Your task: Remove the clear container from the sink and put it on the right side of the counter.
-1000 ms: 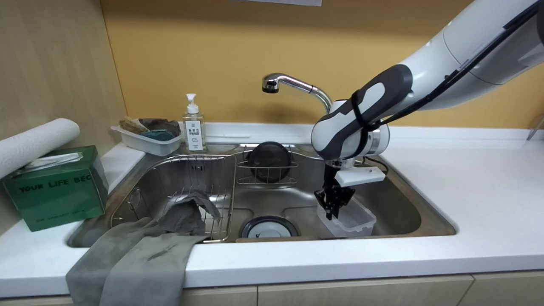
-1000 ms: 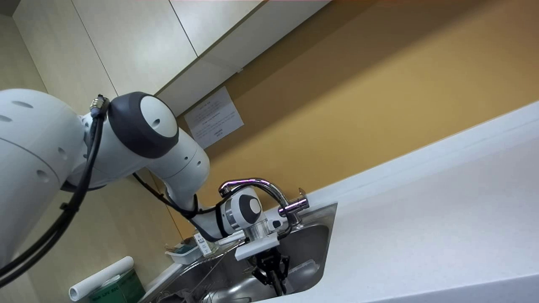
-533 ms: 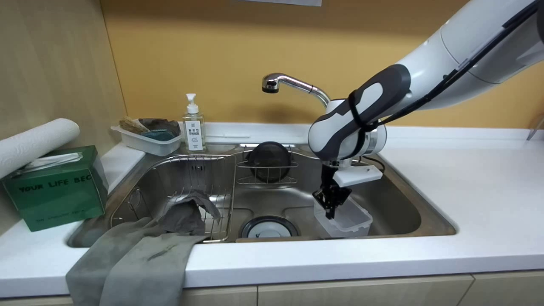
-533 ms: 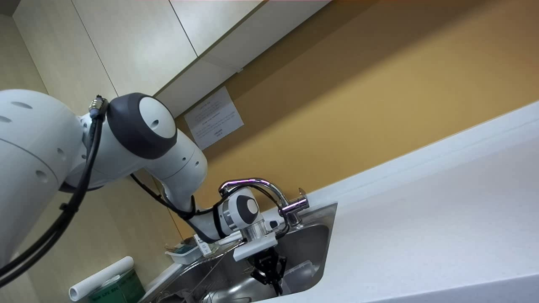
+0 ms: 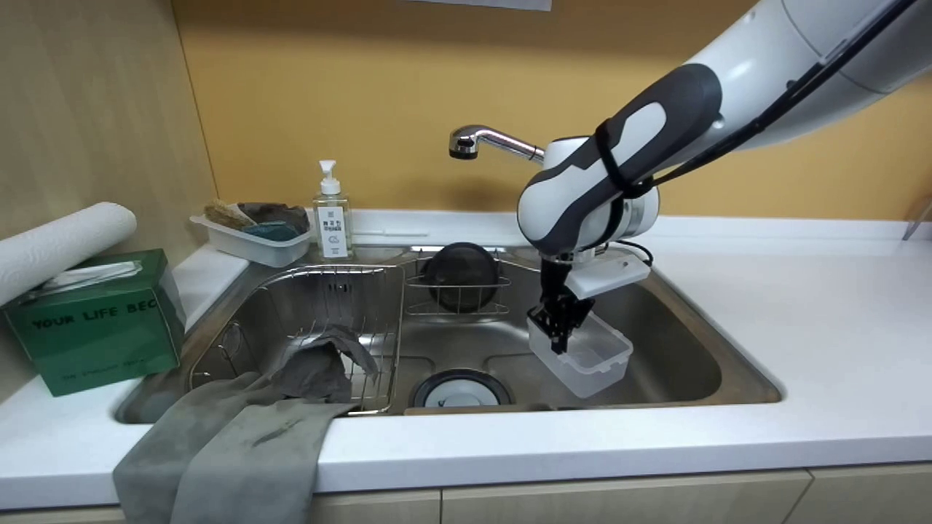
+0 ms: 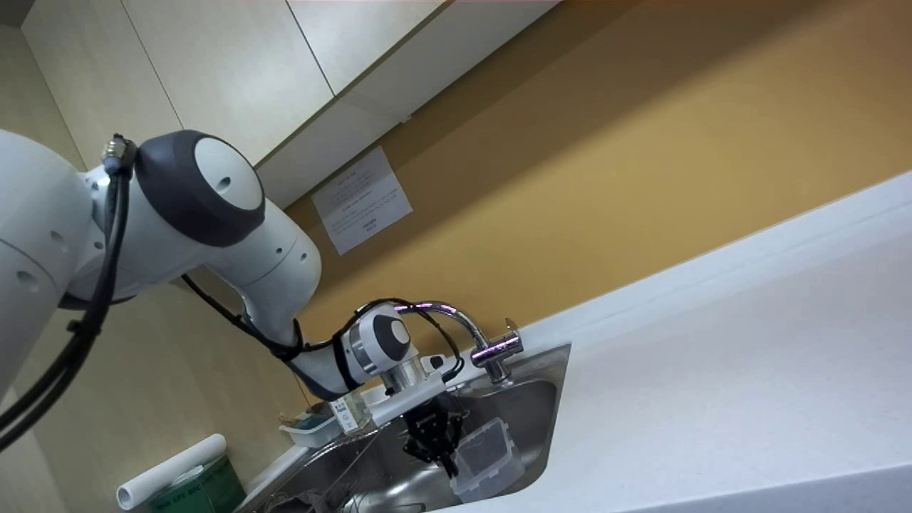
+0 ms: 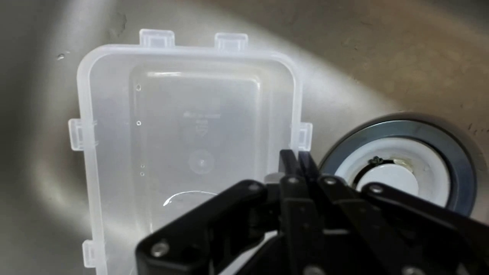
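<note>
My gripper [image 5: 559,346] is shut on the side rim of the clear container [image 5: 598,358]. In the wrist view the closed fingertips [image 7: 289,156] pinch the container [image 7: 198,114] on its right-hand wall, just below a clip tab; its near end is hidden behind the gripper. The container hangs roughly level, low inside the sink [image 5: 681,346], to the right of the drain. In an exterior view it also shows beside the gripper [image 6: 450,469], slightly tilted. The white counter [image 5: 815,313] stretches to the right of the sink.
The faucet [image 5: 495,140] stands behind the arm; its base also shows [image 6: 499,356]. The drain [image 5: 460,394] is left of the container. A wire rack and grey cloth [image 5: 247,444] lie at left. A black round pan [image 5: 462,276], soap bottle [image 5: 333,229] and pale tray [image 5: 266,251] stand behind.
The gripper has closed on the container's rim. It has risen and moved slightly left in an exterior view, and the container has risen with it.
</note>
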